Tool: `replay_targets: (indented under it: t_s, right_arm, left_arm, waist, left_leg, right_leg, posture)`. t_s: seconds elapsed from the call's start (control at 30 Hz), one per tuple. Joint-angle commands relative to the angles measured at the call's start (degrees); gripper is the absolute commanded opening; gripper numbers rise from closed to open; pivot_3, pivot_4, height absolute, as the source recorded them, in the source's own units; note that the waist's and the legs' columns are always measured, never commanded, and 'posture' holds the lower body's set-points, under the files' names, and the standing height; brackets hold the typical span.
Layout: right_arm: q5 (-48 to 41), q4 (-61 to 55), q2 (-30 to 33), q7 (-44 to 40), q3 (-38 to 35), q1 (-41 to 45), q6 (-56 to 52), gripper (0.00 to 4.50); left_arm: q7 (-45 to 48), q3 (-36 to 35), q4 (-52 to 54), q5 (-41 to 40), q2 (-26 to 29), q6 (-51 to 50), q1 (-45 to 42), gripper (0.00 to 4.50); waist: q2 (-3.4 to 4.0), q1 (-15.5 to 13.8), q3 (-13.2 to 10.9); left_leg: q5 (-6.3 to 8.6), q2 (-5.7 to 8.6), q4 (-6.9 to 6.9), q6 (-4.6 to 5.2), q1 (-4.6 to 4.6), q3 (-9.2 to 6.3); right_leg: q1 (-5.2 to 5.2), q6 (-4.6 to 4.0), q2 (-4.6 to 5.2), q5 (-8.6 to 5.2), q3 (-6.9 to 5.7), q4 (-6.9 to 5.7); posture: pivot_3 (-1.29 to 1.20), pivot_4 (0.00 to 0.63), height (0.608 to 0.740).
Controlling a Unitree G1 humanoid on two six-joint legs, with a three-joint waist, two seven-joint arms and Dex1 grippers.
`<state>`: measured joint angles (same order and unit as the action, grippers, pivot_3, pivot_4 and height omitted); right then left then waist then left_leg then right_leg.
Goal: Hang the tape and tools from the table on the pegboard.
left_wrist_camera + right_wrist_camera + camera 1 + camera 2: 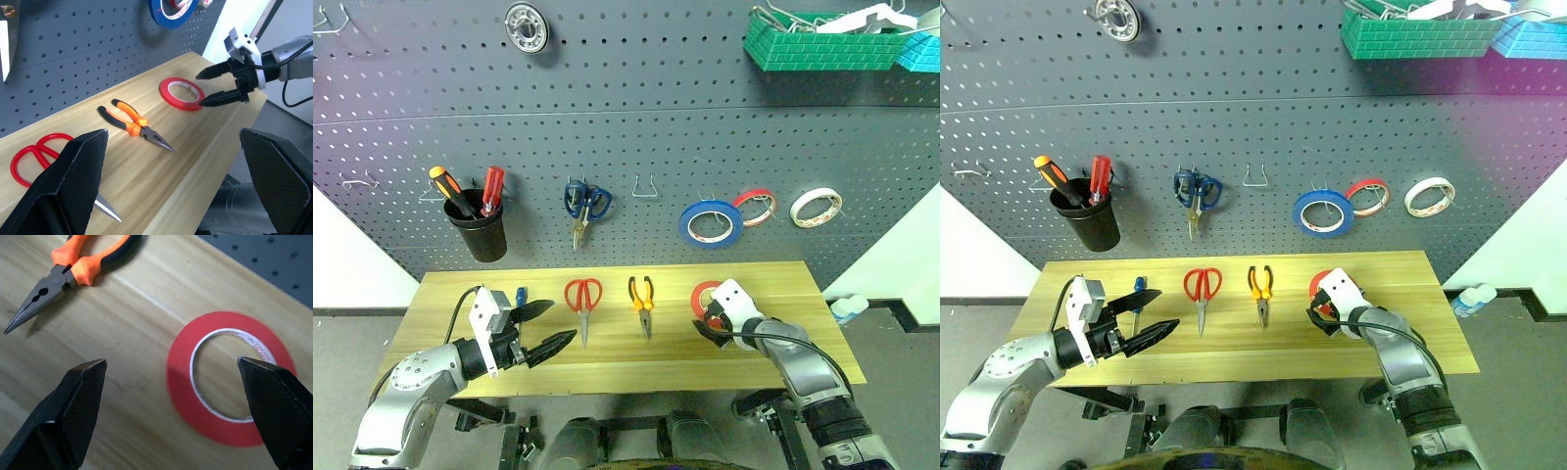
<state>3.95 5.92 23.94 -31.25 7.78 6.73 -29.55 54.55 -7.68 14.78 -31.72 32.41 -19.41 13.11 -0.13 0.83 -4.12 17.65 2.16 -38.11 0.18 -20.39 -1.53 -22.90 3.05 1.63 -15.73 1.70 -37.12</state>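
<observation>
The tape, a wide thin red ring (181, 382), lies flat near the right end of the light wood table (607, 364). My right gripper (171, 362) hangs open and tilted down just over it. One fingertip is above the ring's hole and the other is outside the ring on the pliers' side. The left wrist view shows the same open right gripper (199, 90) at the tape (181, 104). Orange-and-black pliers (640, 291), red-handled scissors (583, 311) and a small blue-handled screwdriver (521, 295) lie in a row on the table. My left gripper (563, 321) stands open and empty by the screwdriver. The dark pegboard (656, 98) rises behind the table.
On the pegboard hang a black cup (480, 235) with an orange and a red screwdriver, blue-handled scissors (584, 204), a bare hook (646, 186), a blue roll (689, 224), a red-and-white roll (770, 199), a white roll (798, 206) and green baskets (822, 47).
</observation>
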Motion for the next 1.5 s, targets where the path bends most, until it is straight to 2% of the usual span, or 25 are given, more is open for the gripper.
replay_targets:
  t_s: [0.03,0.2,0.4,0.67,0.93,1.5]
  right_arm:
    - [0.3,-3.0,-0.2,0.6,0.8,2.4,-3.8,4.50]
    - [-0.2,-1.8,0.0,0.1,1.0,4.2,-7.1,4.50]
    - [-2.0,-3.7,1.8,-4.2,2.2,3.7,-9.6,4.50]
    - [-2.0,-4.9,2.8,-2.4,1.2,2.3,-9.6,4.50]
    - [-3.4,-4.9,2.4,0.0,-1.8,3.1,-10.7,4.50]
    - [-3.3,-1.8,1.7,0.8,-0.8,4.3,-8.1,4.50]
  left_arm:
    - [-0.1,-0.7,0.7,-0.1,-0.1,1.2,-0.3,4.48]
    - [-0.4,-1.9,1.8,-0.9,0.1,1.1,0.7,4.48]
    - [-2.7,-3.2,6.7,-2.5,0.5,-1.0,2.3,4.48]
    - [-9.1,-4.1,14.7,-6.0,0.7,-7.5,1.5,4.48]
    - [-11.8,-4.3,17.7,-8.1,1.5,-11.2,-0.5,4.48]
    - [-10.7,-5.8,17.8,-7.5,1.7,-9.1,3.3,4.48]
  waist:
    - [-0.07,0.0,-0.1]
    - [-0.17,0.0,-0.9]
    - [-0.33,-0.1,-2.6]
    - [-0.32,0.0,-4.1]
    - [-0.31,0.1,-4.9]
    - [-0.47,0.1,-7.1]
  left_leg:
    - [0.00,0.00,0.00,0.00,0.00,0.00]
    - [0.00,0.00,0.00,0.00,0.01,0.00]
    - [0.00,-0.01,0.01,0.00,-0.19,0.00]
    - [0.00,-0.01,0.01,0.00,-0.59,0.00]
    - [0.00,0.00,0.01,0.00,-0.94,-0.02]
    - [0.00,-0.01,0.04,-0.01,-1.13,-0.02]
  right_leg:
    - [0.00,0.00,0.00,0.00,0.00,0.00]
    - [0.01,-0.01,0.03,-0.01,0.00,0.00]
    - [-0.17,-0.01,0.06,0.00,-0.01,0.01]
    - [-0.53,0.12,0.11,0.09,-0.03,0.03]
    - [-0.84,0.15,0.14,0.11,-0.08,0.05]
    - [-1.07,0.09,0.17,0.09,-0.10,0.05]
  posture:
    - [-0.02,0.061,0.734]
    - [-0.01,0.082,0.734]
    - [-0.01,0.120,0.734]
    - [-0.03,0.156,0.734]
    - [-0.04,0.174,0.734]
    - [-0.02,0.203,0.734]
